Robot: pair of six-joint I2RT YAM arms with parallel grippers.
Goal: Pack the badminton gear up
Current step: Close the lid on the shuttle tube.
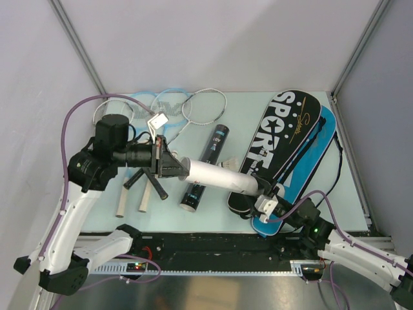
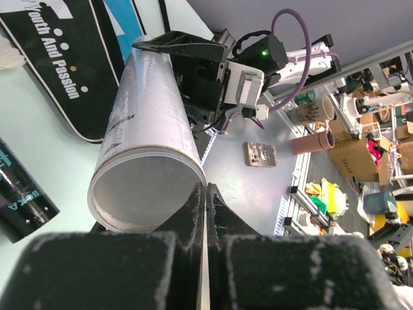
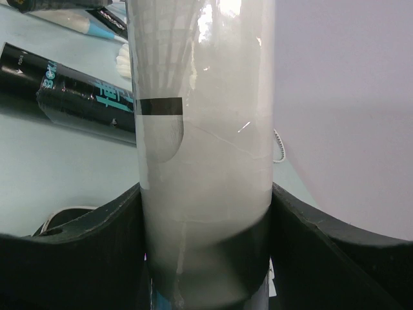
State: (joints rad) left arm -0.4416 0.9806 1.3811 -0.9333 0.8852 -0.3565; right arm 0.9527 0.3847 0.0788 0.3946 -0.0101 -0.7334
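A long white tube (image 1: pixel 216 175) hangs above the table between both grippers. My left gripper (image 1: pixel 185 169) is shut just in front of the rim of its open end (image 2: pixel 148 129), holding nothing. My right gripper (image 1: pixel 259 192) is shut round the other end (image 3: pixel 206 155); a shuttlecock (image 3: pixel 161 58) is printed on the tube wall. A loose white shuttlecock (image 1: pixel 228 166) lies under the tube. One black tube lies mid-table. A black "SPORT" bag (image 1: pixel 284 139) lies on a blue one (image 1: pixel 314 158) at right. Silver-white (image 1: pixel 205 106) and light-blue (image 1: pixel 169 102) rackets lie at back left.
Racket handles (image 1: pixel 143 197) point toward the near edge beneath my left arm. A black rail (image 1: pixel 213 242) runs along the table's near edge. Enclosure walls and slanted posts (image 1: pixel 77 45) close off the back and sides. A cable (image 1: pixel 335 174) loops beside the bags.
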